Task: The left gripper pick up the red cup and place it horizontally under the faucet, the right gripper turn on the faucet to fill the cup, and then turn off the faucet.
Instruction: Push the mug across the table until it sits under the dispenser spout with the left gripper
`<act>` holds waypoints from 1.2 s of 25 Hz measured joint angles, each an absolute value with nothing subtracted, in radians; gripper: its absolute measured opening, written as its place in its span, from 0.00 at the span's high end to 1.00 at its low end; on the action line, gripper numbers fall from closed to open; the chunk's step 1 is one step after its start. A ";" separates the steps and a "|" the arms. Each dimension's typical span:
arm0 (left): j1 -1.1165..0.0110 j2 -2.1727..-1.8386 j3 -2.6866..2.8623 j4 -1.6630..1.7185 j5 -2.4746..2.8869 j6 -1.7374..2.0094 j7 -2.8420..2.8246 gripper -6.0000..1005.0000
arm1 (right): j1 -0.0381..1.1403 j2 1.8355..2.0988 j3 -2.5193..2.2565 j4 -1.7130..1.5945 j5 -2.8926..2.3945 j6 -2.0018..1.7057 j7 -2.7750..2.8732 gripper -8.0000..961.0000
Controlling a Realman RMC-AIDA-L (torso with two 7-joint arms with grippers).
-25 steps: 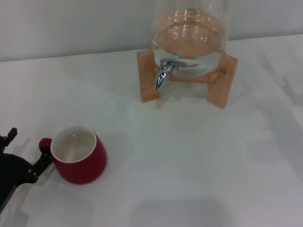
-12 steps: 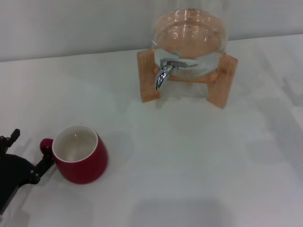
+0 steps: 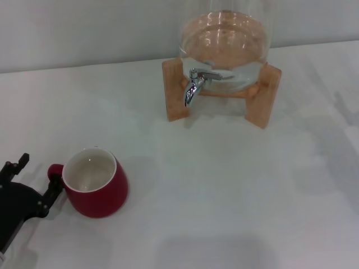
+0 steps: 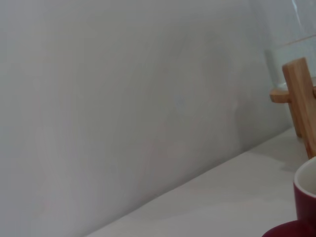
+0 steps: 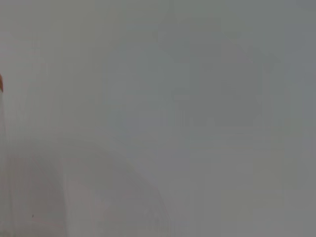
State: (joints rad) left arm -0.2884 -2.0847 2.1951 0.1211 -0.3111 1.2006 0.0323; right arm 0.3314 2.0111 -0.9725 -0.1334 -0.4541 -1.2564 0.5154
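Note:
The red cup (image 3: 96, 182) stands upright on the white table at the near left, white inside showing, its small handle (image 3: 54, 170) pointing left. My left gripper (image 3: 38, 174) is at the bottom left corner, open, with one black finger (image 3: 52, 192) touching the cup just below the handle and the other finger (image 3: 15, 168) farther left. An edge of the red cup (image 4: 302, 203) shows in the left wrist view. The chrome faucet (image 3: 194, 87) sticks out from the glass jar at the back, spout down. The right gripper is out of view.
A glass water jar (image 3: 225, 42) sits on a wooden stand (image 3: 176, 89) at the back centre, by the grey wall. One leg of the wooden stand (image 4: 300, 101) appears in the left wrist view. White table (image 3: 224, 190) stretches between cup and stand.
My left gripper has crept forward along the cup's handle side. The cup has been nudged slightly to the right.

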 joint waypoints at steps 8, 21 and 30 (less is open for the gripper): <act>-0.288 -2.086 2.195 0.123 -0.311 1.201 0.036 0.38 | 0.331 2.011 -0.973 -0.133 -0.454 -1.256 0.515 0.10; -0.288 -2.086 2.195 0.123 -0.308 1.201 0.037 0.73 | 0.331 2.011 -0.973 -0.133 -0.454 -1.262 0.515 0.10; -0.288 -2.085 2.195 0.123 -0.290 1.202 0.037 0.85 | 0.331 2.011 -0.973 -0.133 -0.454 -1.264 0.515 0.10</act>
State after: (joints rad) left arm -0.2885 -2.0848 2.1948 0.1229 -0.2897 1.2025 0.0371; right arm 0.3311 2.0111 -0.9725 -0.1327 -0.4541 -1.2639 0.5154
